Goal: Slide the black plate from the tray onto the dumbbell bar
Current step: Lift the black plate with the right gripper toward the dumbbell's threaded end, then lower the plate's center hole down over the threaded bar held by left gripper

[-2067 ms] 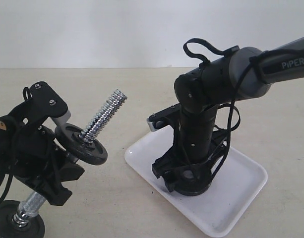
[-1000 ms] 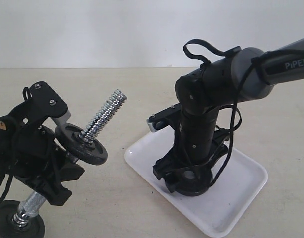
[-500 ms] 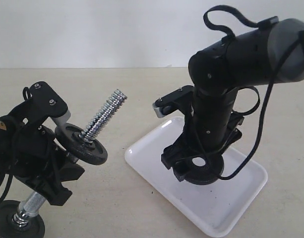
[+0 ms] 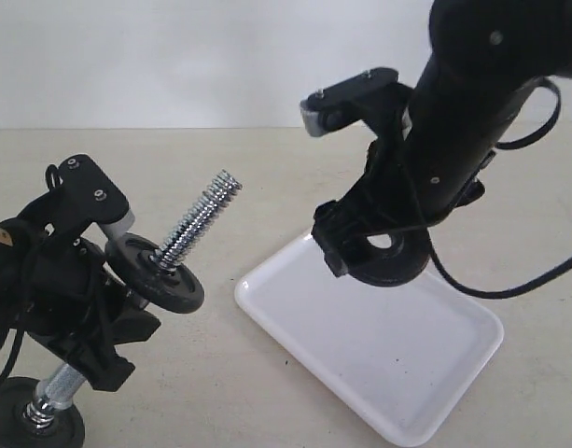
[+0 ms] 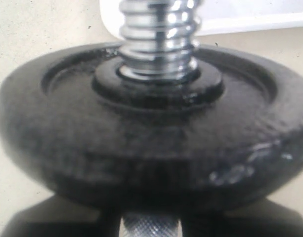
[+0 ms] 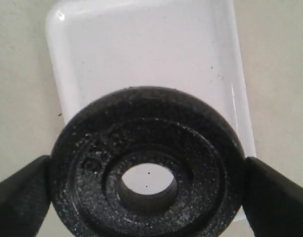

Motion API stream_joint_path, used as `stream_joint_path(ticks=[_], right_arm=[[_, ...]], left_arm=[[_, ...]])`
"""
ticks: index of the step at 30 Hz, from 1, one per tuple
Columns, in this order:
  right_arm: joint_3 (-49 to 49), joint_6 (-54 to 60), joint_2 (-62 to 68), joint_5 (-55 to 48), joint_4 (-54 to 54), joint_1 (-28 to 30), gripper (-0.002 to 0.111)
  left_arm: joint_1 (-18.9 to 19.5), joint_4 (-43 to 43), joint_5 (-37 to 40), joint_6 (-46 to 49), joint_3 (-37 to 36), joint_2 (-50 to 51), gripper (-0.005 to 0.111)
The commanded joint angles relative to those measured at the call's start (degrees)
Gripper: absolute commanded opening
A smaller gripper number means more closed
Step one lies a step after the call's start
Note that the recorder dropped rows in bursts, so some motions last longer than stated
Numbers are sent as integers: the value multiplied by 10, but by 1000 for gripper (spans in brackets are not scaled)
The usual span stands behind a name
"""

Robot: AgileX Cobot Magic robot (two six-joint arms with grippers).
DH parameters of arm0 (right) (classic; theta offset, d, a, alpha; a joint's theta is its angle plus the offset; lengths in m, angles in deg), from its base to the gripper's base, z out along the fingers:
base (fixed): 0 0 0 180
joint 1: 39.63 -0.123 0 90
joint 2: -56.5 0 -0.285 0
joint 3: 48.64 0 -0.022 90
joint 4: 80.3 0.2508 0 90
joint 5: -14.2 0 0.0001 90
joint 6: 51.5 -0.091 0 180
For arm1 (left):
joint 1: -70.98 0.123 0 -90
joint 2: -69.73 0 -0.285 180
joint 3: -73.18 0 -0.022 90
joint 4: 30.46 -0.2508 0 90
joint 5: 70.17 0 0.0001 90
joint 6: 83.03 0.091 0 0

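Lifted off the tray (image 4: 360, 364), the plate (image 4: 390, 266) now hangs right of centre, clamped by the right gripper (image 6: 147, 177). Lower left, the left gripper (image 4: 104, 327) grips the bar (image 4: 197, 224).

In the exterior view, you are seeing the right arm (image 4: 481, 84) being cut off by the top and right edges, and the left arm (image 4: 43, 280) by the left edge. At lower left, the bottom edge is cropping the lower disc (image 4: 29, 431). The left gripper's (image 5: 151, 228) fingers are hiding behind the upper disc (image 4: 169, 285). The left wrist view is giving you only dark slivers of them, a blurred disc and a cut-off bar (image 5: 158, 34). In the right wrist view, the frame is clipping the right gripper's (image 6: 147, 195) fingers (image 6: 18, 197) and the plate (image 6: 92, 148) rim, and the plate is covering part of the tray (image 6: 141, 49).
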Motion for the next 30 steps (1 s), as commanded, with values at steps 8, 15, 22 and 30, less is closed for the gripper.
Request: stream_joint_path(ticks=[8, 15, 22, 30], right_arm=[[-4, 91, -105, 24, 139, 0, 0], [-4, 165, -107, 39, 248, 0, 0], [-30, 198, -107, 33, 294, 0, 0], [-92, 198, -107, -18, 298, 0, 0]], left_arm=[[-1, 24, -43, 86, 18, -21, 4], [-6, 153, -32, 244, 32, -21, 4], [-6, 188, -7, 288, 43, -21, 4], [-6, 188, 0, 292, 43, -21, 4]])
